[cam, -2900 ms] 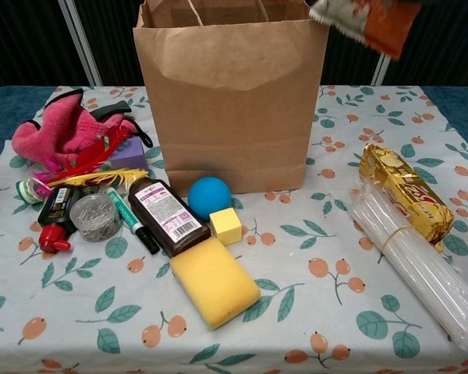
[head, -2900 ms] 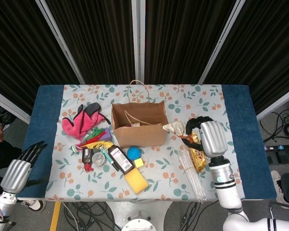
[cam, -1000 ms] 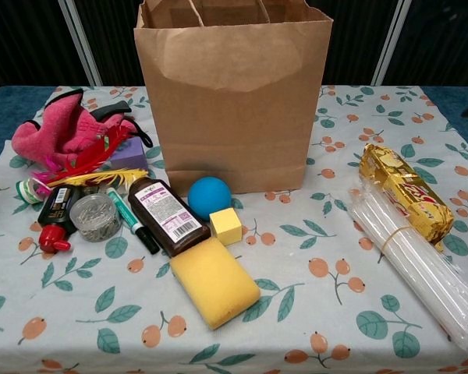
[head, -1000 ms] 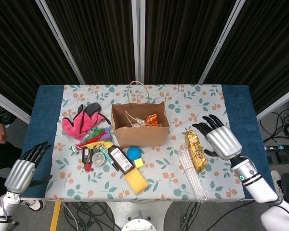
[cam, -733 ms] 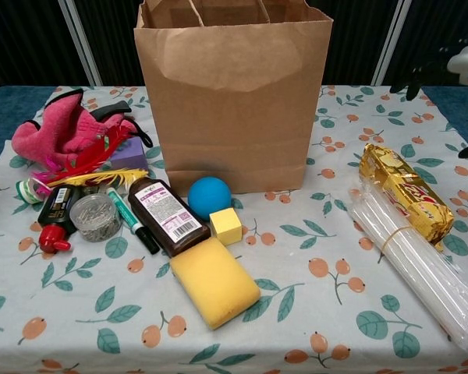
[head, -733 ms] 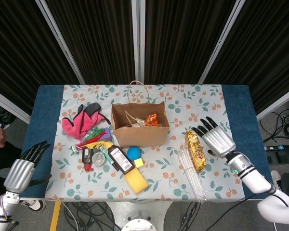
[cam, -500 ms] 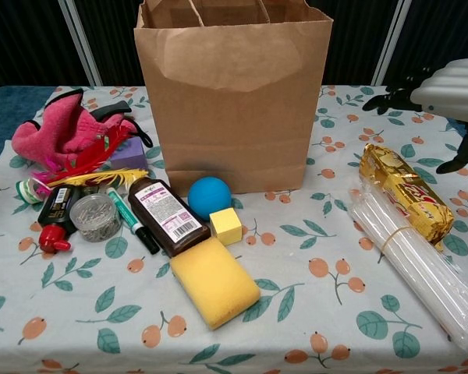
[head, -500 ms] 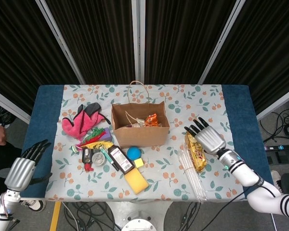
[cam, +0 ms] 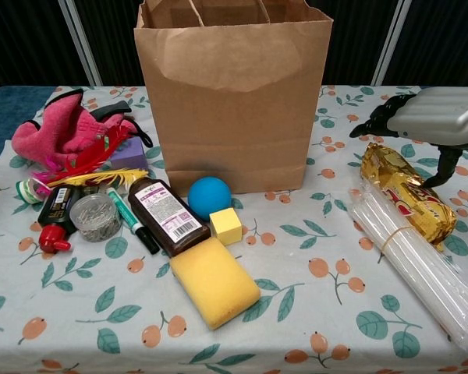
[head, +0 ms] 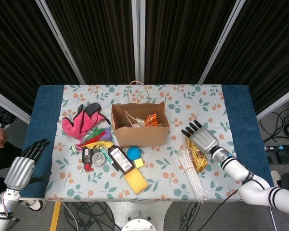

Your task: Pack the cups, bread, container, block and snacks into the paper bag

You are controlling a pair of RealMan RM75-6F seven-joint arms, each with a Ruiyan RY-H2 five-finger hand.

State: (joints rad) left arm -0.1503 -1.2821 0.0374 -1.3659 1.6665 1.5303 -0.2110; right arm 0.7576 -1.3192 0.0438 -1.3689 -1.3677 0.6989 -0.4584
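Snack pack (cam: 405, 193), gold wrapper, lies near the tabletop's right edge, long axis running near-to-far, just right of the paper bag (head: 139, 124). My right hand (head: 203, 138) hovers over its far end, fingers spread, holding nothing. Left hand (head: 20, 169) well apart, off the left edge.

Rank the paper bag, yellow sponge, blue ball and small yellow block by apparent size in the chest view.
1. paper bag
2. yellow sponge, though it lies nearest the camera
3. blue ball
4. small yellow block
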